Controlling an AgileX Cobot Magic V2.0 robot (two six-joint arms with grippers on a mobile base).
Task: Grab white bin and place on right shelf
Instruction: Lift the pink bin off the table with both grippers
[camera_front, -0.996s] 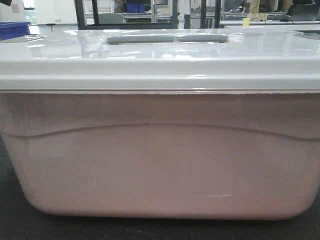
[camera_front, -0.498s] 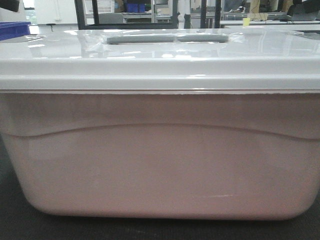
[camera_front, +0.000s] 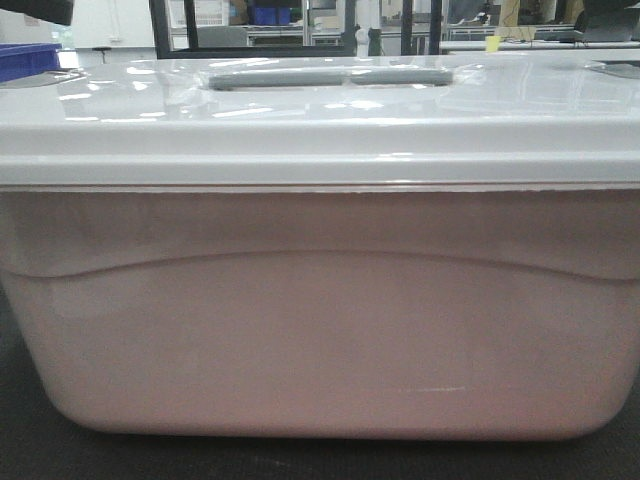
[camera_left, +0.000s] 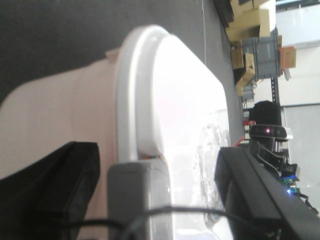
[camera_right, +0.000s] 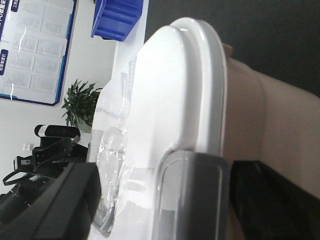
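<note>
The white bin (camera_front: 320, 330), milky pinkish-white, stands upright and level, its glossy white lid (camera_front: 320, 125) on.

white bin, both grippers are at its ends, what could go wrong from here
The left gripper and right gripper only straddle the rim of the glossy lid, each at a grey clip; lifting there could slip or pop the lid off. The white bin fills the front view, hiding most of what lies ahead, so carrying it could bump something.
</note>
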